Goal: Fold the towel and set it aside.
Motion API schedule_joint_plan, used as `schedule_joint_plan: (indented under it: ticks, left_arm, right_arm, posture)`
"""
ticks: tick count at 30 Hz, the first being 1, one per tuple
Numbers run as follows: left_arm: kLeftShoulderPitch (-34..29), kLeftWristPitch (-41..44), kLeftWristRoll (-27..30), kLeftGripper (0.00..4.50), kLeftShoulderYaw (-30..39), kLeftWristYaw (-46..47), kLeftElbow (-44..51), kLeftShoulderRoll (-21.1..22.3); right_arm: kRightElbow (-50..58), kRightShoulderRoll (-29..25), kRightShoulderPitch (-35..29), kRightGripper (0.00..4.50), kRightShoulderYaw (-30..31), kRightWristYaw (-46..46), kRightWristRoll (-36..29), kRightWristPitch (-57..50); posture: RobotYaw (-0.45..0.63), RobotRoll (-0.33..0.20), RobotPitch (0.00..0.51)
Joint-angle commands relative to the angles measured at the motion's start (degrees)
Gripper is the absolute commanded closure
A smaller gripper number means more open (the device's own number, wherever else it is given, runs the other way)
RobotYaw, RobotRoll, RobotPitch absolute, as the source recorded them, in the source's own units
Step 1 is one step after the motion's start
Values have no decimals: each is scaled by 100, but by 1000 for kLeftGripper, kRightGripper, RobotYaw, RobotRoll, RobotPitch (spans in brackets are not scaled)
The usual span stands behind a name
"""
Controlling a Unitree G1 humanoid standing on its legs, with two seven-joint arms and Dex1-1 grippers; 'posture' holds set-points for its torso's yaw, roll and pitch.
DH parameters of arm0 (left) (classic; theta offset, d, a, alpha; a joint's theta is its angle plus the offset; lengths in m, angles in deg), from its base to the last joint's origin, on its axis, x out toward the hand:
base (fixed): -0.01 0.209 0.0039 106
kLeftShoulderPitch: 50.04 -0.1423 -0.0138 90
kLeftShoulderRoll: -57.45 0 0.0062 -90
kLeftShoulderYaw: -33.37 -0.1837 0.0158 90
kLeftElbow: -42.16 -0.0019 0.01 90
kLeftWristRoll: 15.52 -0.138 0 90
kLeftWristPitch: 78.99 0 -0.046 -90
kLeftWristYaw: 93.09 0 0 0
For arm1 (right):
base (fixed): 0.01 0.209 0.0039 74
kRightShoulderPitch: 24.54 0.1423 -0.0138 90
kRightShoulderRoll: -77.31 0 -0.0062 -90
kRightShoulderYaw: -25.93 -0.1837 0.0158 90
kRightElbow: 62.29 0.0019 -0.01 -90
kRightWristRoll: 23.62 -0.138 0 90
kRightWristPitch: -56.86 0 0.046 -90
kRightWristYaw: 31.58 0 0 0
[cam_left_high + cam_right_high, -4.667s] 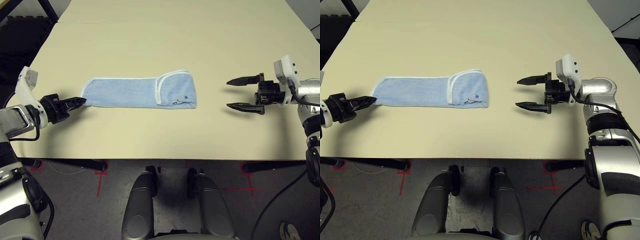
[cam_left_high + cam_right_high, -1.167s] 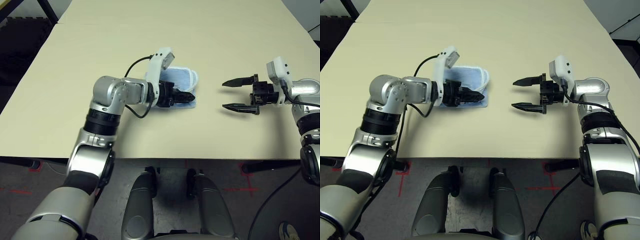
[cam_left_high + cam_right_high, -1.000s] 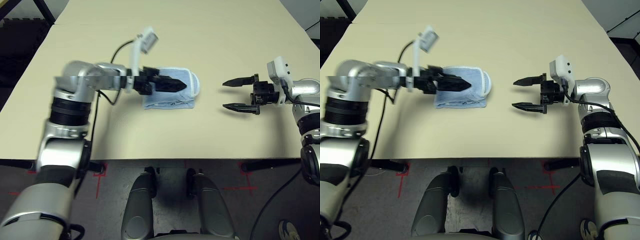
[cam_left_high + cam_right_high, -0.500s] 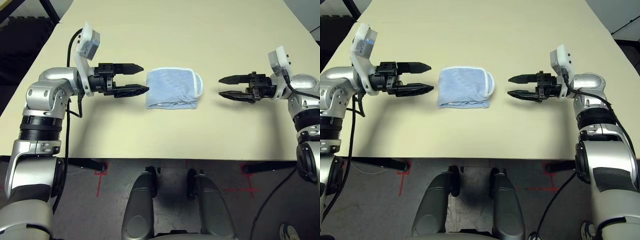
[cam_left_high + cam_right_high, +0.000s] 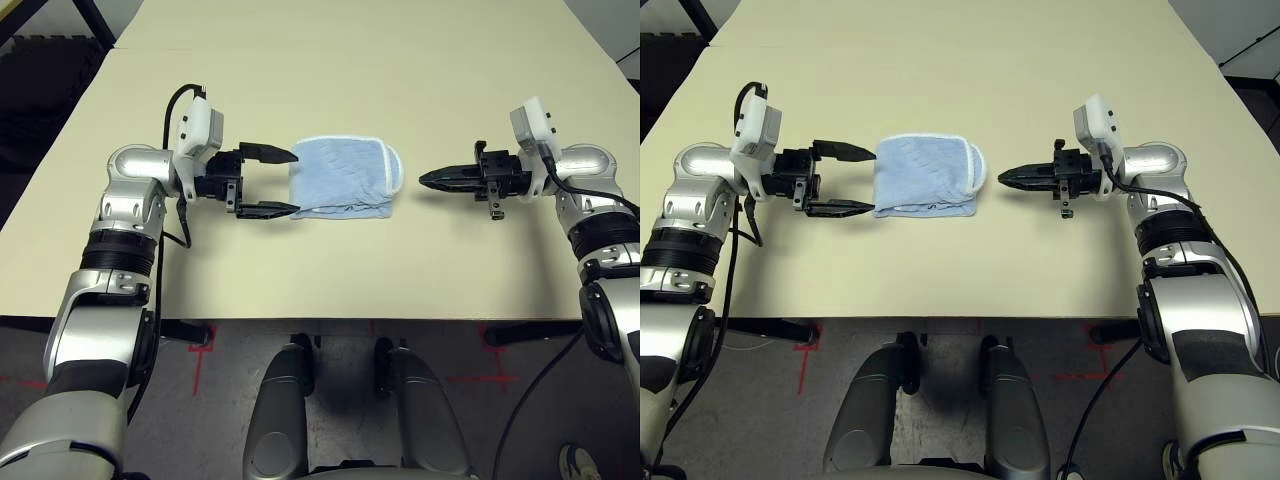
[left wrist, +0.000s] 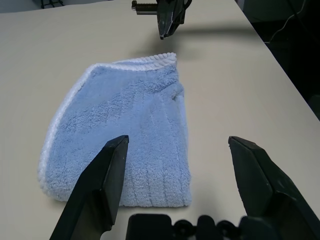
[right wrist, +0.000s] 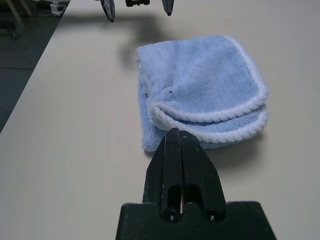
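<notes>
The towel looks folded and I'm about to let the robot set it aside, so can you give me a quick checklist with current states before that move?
1. Towel folded into a compact bundle, flat on the table: ok.
2. Left claw open, its fingers at the towel's left edge: ok.
3. Left claw gripping the towel: not ok, nothing held.
4. Right claw shut and empty, off the towel's right edge: ok.
5. White edging stacked at the right end: ok.
6. Layers lined up at the underside: cannot tell.
</notes>
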State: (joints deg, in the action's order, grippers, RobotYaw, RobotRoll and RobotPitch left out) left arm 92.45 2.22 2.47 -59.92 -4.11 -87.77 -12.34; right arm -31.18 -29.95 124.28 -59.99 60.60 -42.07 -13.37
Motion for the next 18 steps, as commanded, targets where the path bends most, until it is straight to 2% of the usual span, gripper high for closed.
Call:
schedule_joint_plan:
  ticks: [1,4,8,13,15,18]
  left_arm:
    - [100,264,19,390,73,-4,-144,-85]
    - [243,772,61,390,177,286,-205,-155]
    - [499,1178,-10,390,231,672,-302,-333]
    - [539,891,-242,390,52,497,-295,-431]
    - [494,837,-377,14,-18,570,-248,-427]
    - [432,870,-372,5,-15,518,-162,-425]
  right_arm:
    - [83,-19,-15,4500,104,32,-117,-53]
    - [93,37,47,4500,115,32,-161,-115]
    - [-88,338,313,4500,-292,23,-175,-444]
    - [-62,430,327,4500,-153,32,-60,-344]
    - [-76,414,338,4500,-144,32,-41,-325]
    - [-58,369,318,4500,-112,32,-46,-314]
  posture:
    - [-40,0,234]
    - [-36,0,235]
    - [-25,0,238]
    - [-20,0,237]
    - [-20,0,237]
    - [-13,0,231]
